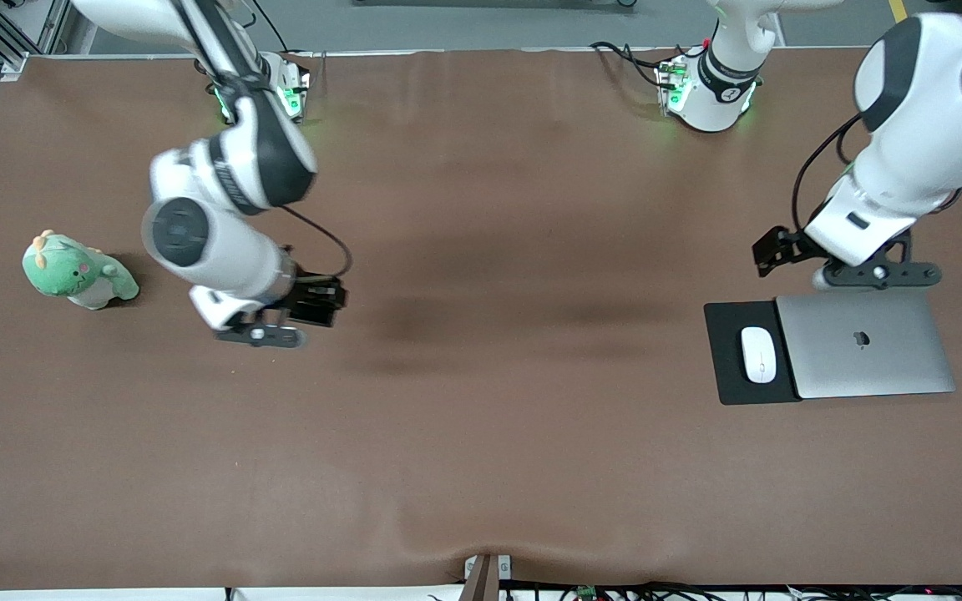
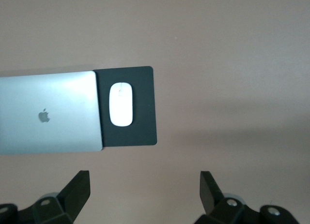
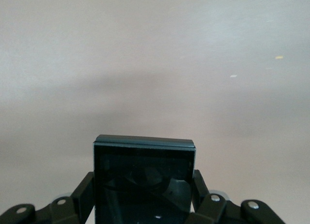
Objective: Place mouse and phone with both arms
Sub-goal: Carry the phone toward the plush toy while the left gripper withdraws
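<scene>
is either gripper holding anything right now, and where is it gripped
The right gripper holds the phone, its fingers clamped on the two side edges, up over the bare table. The left gripper is open and holds nothing.

High front overview; 2 close downward wrist views

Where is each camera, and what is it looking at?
Front view: high across the table, facing both arms; shows the toy, laptop, mouse on its pad.
Left wrist view: on the left arm, looking down past the open left gripper at mouse, pad and laptop.
Right wrist view: on the right arm, looking past the right gripper, shut on the phone, at bare table.
Front and left wrist views share the mouse, pad and laptop.
</scene>
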Available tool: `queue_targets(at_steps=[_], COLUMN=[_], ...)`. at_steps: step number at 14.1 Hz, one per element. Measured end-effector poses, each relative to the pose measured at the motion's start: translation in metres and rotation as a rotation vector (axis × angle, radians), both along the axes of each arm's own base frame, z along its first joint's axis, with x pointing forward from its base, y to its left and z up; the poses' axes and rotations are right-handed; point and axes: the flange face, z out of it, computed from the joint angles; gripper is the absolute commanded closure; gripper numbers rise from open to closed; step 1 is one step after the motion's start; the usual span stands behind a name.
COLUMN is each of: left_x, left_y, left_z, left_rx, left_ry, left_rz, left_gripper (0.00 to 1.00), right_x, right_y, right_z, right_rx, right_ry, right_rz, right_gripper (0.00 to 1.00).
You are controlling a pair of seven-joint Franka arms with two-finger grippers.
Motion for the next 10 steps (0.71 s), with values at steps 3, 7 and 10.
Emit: queue_targets(at_steps=[3,7,10], left_x=[-0.015,-0.023,-0.022], left_y=[0.014,0.012,0.014], left_z=[0.025,0.063,0.089], left_rx=[-0.009,-0.066,-0.07], left_ry=[0.013,0.015,0.001], left_rz=[0.012,0.033,0.037], left_gripper=[0.0,0.0,0.0], right_x=[0.006,0.01,0.008], right_y=[-0.067,-0.146,-0.184], right_z=[0.041,0.08,0.083], right_rx=[0.021,0.011,-0.022], right_ry=[0.019,0.028,0.045], right_rz=[0.007,0.015,0.011], right_gripper=[1.0,1.0,1.0])
